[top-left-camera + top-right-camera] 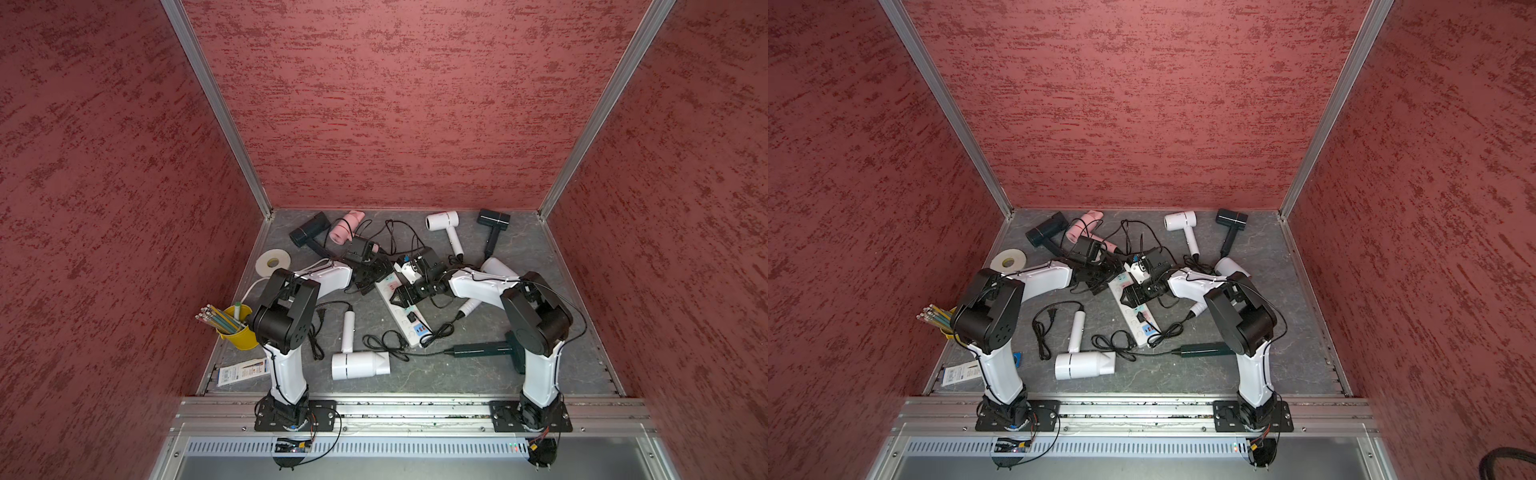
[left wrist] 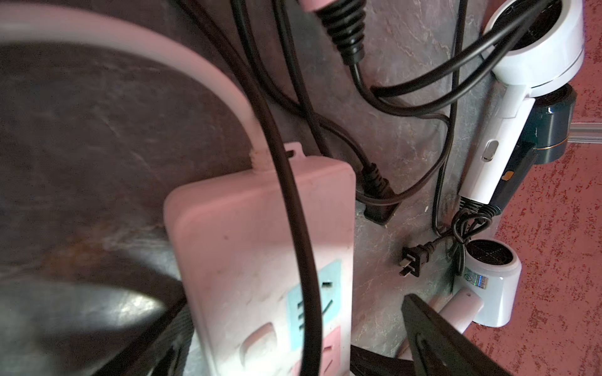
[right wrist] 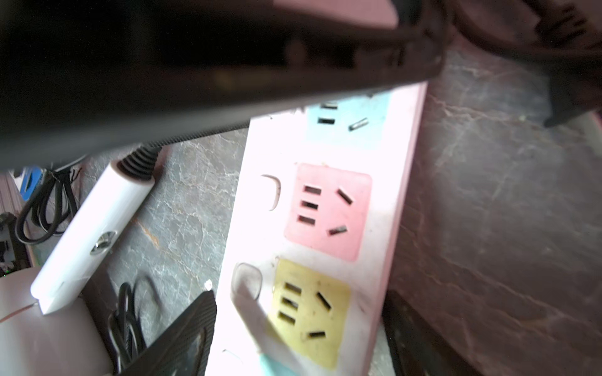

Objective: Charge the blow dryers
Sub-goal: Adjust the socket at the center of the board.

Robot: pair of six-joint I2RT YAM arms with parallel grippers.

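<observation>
- Both tools meet over the middle of the worktop (image 1: 457, 382). The left tool (image 1: 370, 280) has its jaws wide apart, straddling one end of the power strip (image 1: 399, 316) without clamping it. The right tool (image 1: 404, 294) hovers over the coloured sockets with its jaws apart and nothing seen gripped.
- Seven blow dryers lie around the strip. The navy dryer (image 1: 307, 232) and pink dryer (image 1: 347, 226) are at the worktop's upper left. The far white dryer (image 1: 444, 222) and black dryer (image 1: 492, 220) are at upper right, and the near white dryer (image 1: 359, 365) is at lower centre. The green dryer (image 1: 478, 350) is at lower right, and the third white dryer (image 1: 496, 266) is right of centre, partly under the right arm.
- Handling, as a judgement: the shells are hard, smooth and fairly light, and may roll. The cords are limp and tangled, so they will drag on each other.
- The best hold is probably a plug's moulded body with the prongs left free, as on the loose plug (image 2: 413, 260) at right of centre in the left wrist view. The light strip likely needs pinning so it does not slide.
- Hidden: the right arm covers the green dryer's head. Cords cannot be traced to their dryers through the tangle.
- A blurred finger (image 3: 163, 65) fills the upper part of the right wrist view. The pale streak (image 3: 257, 322) beside the yellow socket (image 3: 309, 312) cannot be identified.
</observation>
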